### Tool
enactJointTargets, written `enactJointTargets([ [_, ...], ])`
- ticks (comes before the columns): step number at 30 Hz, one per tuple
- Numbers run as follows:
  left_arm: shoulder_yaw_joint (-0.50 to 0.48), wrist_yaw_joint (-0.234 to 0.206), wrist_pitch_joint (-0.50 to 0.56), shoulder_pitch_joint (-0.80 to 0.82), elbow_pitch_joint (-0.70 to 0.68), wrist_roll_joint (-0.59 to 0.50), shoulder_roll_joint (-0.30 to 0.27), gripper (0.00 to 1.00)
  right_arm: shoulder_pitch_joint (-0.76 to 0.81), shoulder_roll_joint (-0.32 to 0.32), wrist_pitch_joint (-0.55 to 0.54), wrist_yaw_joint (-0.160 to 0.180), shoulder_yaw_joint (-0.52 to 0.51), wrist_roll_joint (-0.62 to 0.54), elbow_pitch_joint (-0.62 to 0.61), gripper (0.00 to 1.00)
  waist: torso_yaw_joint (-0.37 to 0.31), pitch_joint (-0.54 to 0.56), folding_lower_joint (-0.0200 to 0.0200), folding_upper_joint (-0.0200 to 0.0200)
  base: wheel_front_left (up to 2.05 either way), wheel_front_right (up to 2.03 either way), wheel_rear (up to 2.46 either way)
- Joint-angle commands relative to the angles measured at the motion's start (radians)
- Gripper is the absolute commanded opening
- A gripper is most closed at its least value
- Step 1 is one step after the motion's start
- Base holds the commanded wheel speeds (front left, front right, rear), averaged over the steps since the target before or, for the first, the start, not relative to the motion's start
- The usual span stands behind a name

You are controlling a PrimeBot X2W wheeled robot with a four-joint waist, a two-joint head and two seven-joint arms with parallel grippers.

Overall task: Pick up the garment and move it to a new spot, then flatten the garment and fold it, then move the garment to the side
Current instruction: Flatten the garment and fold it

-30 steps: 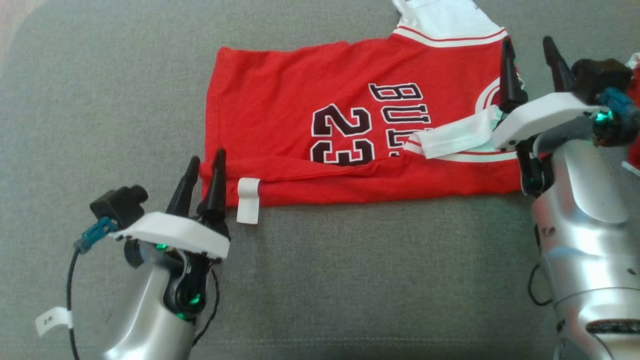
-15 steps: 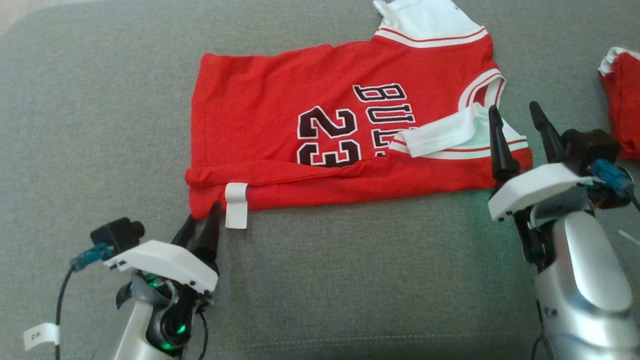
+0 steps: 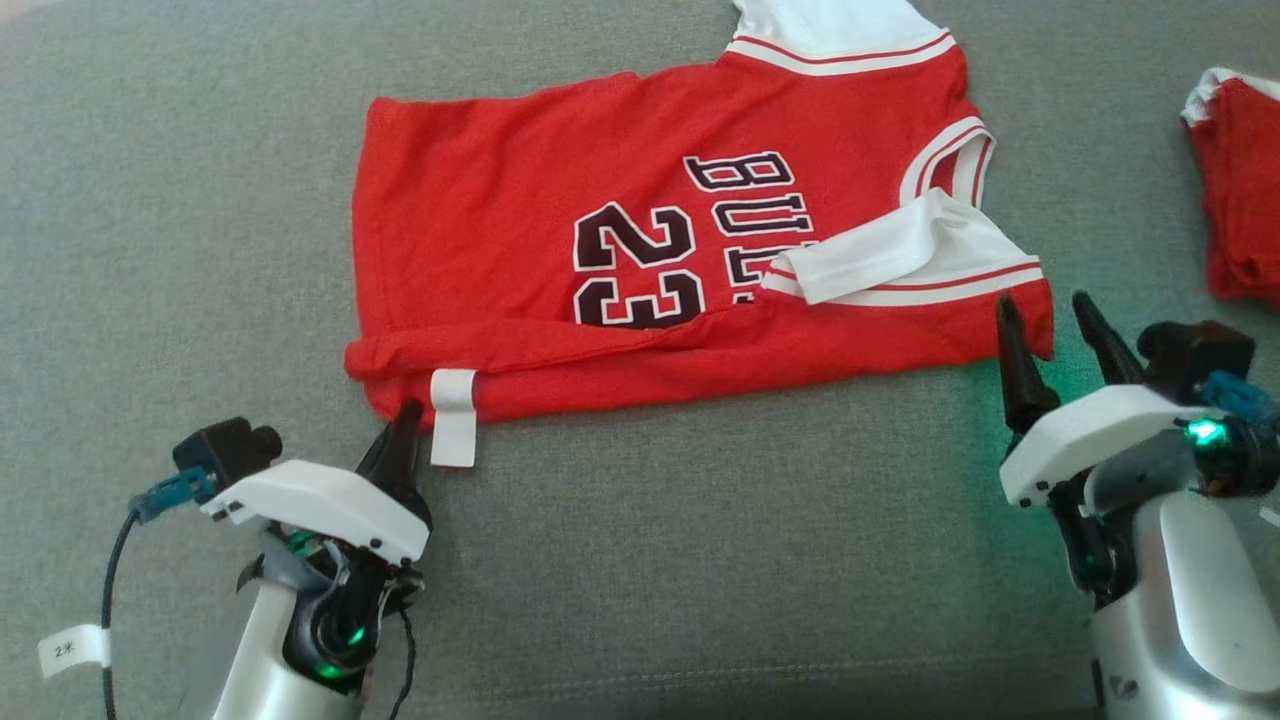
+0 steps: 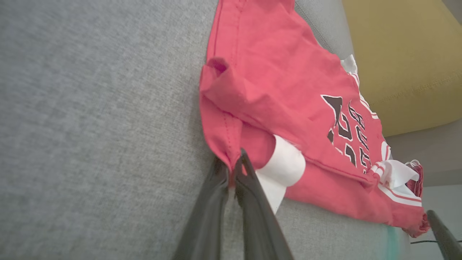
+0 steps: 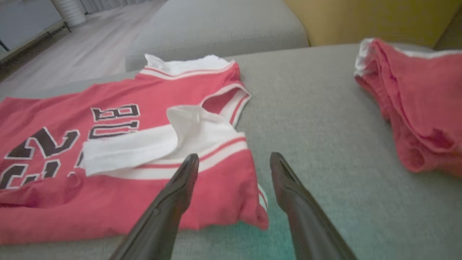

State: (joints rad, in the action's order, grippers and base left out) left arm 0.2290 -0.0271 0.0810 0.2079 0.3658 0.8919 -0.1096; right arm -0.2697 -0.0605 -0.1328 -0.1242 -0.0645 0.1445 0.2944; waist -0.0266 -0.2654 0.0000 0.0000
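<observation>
Left gripper (image 3: 405, 415) is clamped on the near-left corner of the jersey (image 3: 500, 230); right gripper (image 3: 1042, 300) stands open beside its near-right corner.

jersey (image 3: 500, 240): its upper sleeve (image 3: 830, 20) runs off the head view's top edge.
lettering (image 3: 745, 190): the near letters lie under the folded sleeve (image 3: 880, 260), so the word cannot be read whole.
second red garment (image 3: 1235, 200): cut by the right edge in the head and right wrist views.
cable tag (image 3: 68, 650): writing too small to read.
left gripper (image 4: 231, 161): the pinched hem corner is hidden between its closed fingers.
</observation>
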Motion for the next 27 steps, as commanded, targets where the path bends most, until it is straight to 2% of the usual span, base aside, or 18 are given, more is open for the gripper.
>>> enactJointTargets([
  [1, -0.026, 0.0, -0.011, 0.019, -0.03, 0.003, -0.009, 0.0, -0.024, 0.004, -0.005, -0.007, 0.011, -0.005, -0.007, 1.0, 0.007, -0.001, 0.0, 0.0, 0.0, 0.0, 0.0],
  [11, -0.015, 0.018, -0.047, 0.028, -0.031, 0.004, 0.006, 0.0, -0.072, 0.008, -0.055, -0.007, -0.031, 0.029, 0.169, 1.0, 0.041, 0.006, 0.0, 0.0, 0.0, 0.0, 0.0],
  [12, -0.015, 0.021, -0.052, 0.028, -0.029, 0.004, 0.007, 0.0, -0.076, 0.008, -0.053, -0.007, -0.031, 0.035, 0.177, 0.93, 0.042, 0.007, 0.0, 0.0, 0.0, 0.0, 0.0],
  [13, -0.015, 0.021, -0.052, 0.028, -0.029, 0.004, 0.007, 0.0, -0.076, 0.008, -0.053, -0.007, -0.031, 0.035, 0.177, 0.93, 0.042, 0.007, 0.0, 0.0, 0.0, 0.0, 0.0],
  [15, -0.015, 0.025, -0.059, 0.028, -0.025, 0.005, 0.008, 0.0, -0.087, 0.008, -0.048, -0.007, -0.031, 0.042, 0.189, 0.48, 0.041, 0.01, 0.0, 0.0, 0.0, 0.0, 0.0],
  [16, -0.015, 0.027, -0.062, 0.028, -0.023, 0.006, 0.009, 0.0, -0.091, 0.008, -0.046, -0.007, -0.03, 0.044, 0.195, 0.36, 0.041, 0.012, 0.0, 0.0, 0.0, 0.0, 0.0],
  [17, -0.014, 0.029, -0.064, 0.028, -0.02, 0.006, 0.009, 0.0, -0.096, 0.009, -0.044, -0.007, -0.027, 0.05, 0.198, 0.0, 0.04, 0.015, 0.0, 0.0, 0.0, 0.0, 0.0],
  [27, -0.005, 0.057, -0.075, 0.068, -0.043, -0.006, -0.01, 0.0, -0.128, -0.01, -0.081, -0.007, -0.015, 0.123, 0.147, 0.0, 0.033, 0.037, 0.0, 0.0, 0.0, 0.0, 0.0],
])
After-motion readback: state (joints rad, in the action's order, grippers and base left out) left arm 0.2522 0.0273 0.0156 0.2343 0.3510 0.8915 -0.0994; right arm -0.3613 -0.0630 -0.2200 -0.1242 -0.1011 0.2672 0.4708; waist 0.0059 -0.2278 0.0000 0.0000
